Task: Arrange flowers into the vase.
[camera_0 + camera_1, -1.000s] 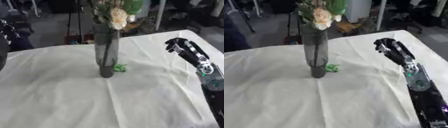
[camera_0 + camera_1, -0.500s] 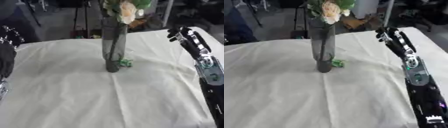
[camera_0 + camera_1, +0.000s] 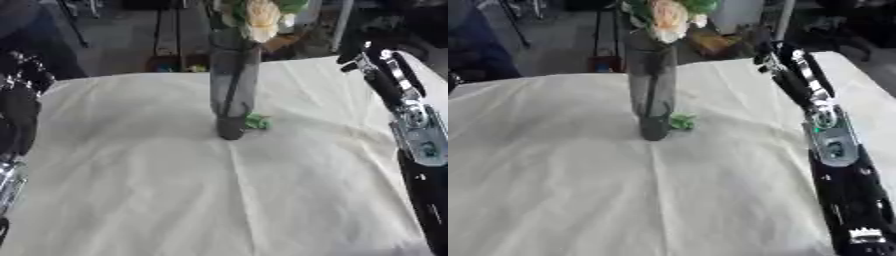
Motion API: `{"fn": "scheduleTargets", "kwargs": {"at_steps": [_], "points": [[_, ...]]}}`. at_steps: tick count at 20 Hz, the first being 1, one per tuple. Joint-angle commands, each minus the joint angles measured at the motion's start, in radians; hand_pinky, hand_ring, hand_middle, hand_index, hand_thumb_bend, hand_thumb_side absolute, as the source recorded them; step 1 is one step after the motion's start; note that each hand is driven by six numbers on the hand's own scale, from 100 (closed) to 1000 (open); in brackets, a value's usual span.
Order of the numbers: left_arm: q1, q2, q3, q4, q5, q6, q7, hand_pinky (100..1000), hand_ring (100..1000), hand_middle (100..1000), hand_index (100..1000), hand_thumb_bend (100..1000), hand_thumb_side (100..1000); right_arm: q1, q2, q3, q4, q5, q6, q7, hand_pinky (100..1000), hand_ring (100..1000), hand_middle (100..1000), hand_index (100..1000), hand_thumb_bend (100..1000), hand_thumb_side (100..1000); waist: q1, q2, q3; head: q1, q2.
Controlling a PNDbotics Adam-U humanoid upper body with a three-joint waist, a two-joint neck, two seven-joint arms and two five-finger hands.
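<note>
Flowers (image 3: 252, 19) stand in vase (image 3: 232, 90); right hand (image 3: 794, 67) open, empty; left hand (image 3: 19, 100), left-eye only, unclear.

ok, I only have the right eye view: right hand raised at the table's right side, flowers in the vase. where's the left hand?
Observer: The left eye view shows the left hand at the table's left edge, about level with the vase.
Operator: touching the vase?
Observer: No. A wide stretch of bare tablecloth lies between them.
Operator: holding a flower?
Observer: No stem or bloom shows at it. It is too blurred to say more.
</note>
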Motion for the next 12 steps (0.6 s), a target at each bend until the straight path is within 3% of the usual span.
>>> {"fn": "scheduleTargets", "kwargs": {"at_steps": [1, 12], "points": [[-0.005, 0.006, 0.002, -0.014, -0.002, -0.003, -0.009, 733, 794, 772, 818, 973, 1000, -0.012, -0.008, -0.002, -0.026, -0.010, 0.000, -0.005, 635, 676, 575, 723, 240, 811, 0.000, -0.013, 0.005, 0.002, 0.012], [-0.001, -0.008, -0.005, -0.012, 0.002, -0.003, -0.020, 732, 790, 768, 812, 968, 1000, -0.012, -0.002, -0.006, -0.029, -0.011, 0.002, -0.007, 635, 676, 575, 724, 237, 810, -0.004, -0.014, 0.000, 0.002, 0.008]]}}
